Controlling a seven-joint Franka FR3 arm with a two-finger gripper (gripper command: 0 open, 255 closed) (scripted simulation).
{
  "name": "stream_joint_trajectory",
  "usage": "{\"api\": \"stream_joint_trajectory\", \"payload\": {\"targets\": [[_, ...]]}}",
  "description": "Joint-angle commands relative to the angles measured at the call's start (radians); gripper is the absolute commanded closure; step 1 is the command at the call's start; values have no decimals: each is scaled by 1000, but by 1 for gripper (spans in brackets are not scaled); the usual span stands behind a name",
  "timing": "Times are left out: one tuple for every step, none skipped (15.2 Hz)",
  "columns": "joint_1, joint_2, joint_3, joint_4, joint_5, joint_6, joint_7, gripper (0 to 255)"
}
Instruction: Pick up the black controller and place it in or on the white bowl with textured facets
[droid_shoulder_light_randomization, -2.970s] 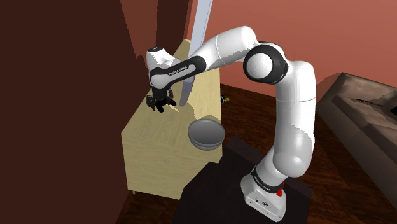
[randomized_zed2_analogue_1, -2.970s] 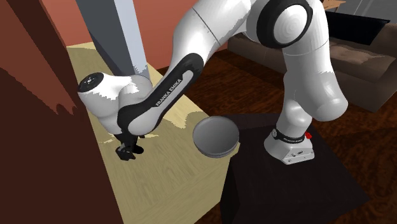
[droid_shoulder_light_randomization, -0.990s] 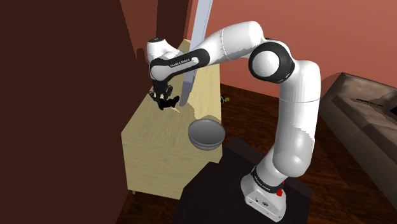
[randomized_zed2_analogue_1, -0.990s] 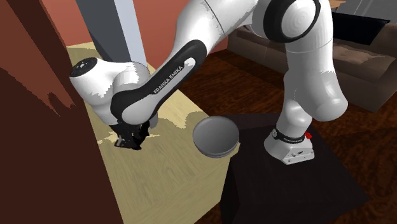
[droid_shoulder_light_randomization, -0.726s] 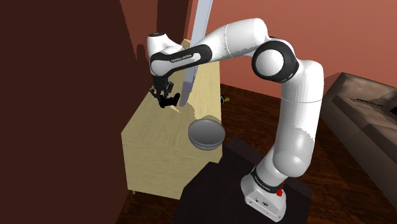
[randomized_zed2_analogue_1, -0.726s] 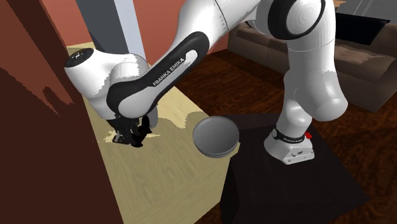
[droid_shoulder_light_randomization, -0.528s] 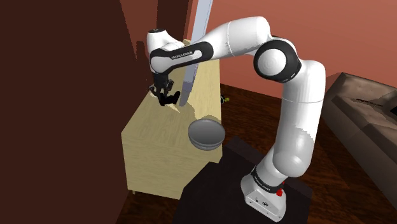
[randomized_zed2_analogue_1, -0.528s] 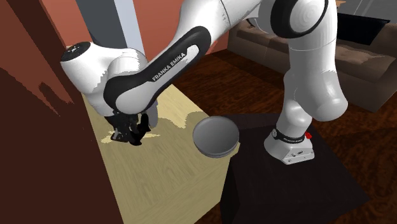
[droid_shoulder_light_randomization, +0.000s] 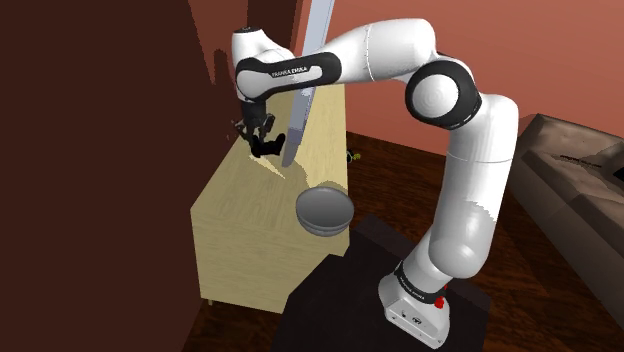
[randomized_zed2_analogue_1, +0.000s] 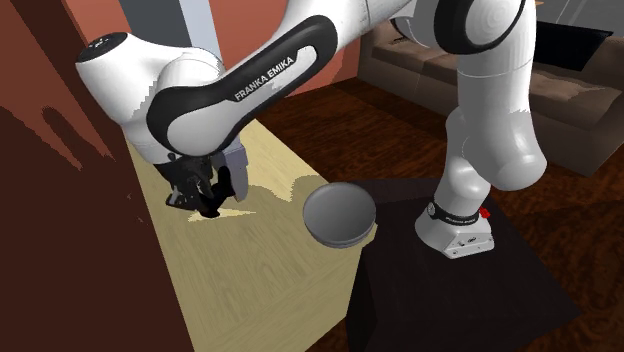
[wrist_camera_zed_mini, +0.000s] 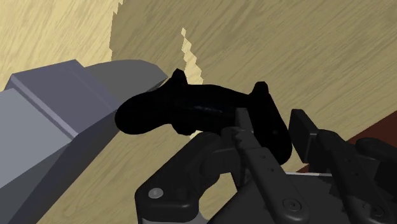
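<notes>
We are counting one black controller, one grey bowl and one light wooden counter. The jaws are clasping the controller by one of its handles, and it is hanging over the counter's end away from the black stand, just beside one tall grey slab (which is looming close in the wrist view too). The bowl is sitting at the counter's corner nearest the stand, well apart from the controller. A dark brown wall is hemming the counter on the shoulder view's left, and one sofa is showing at its right.
</notes>
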Motion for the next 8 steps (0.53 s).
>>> {"api": "stream_joint_trajectory", "payload": {"targets": [[0,-11,1,14,3,-25,-4,255],[1,-14,2,22,4,-36,-6,255],[1,-18,2,31,5,-48,-8,255],[1,-21,3,40,7,-60,-10,255],[1,-24,3,49,8,-72,-12,255],[1,-27,3,58,9,-84,-13,255],[1,-28,3,59,9,-86,-14,255],[-1,-71,6,-4,14,-66,-9,255]]}}
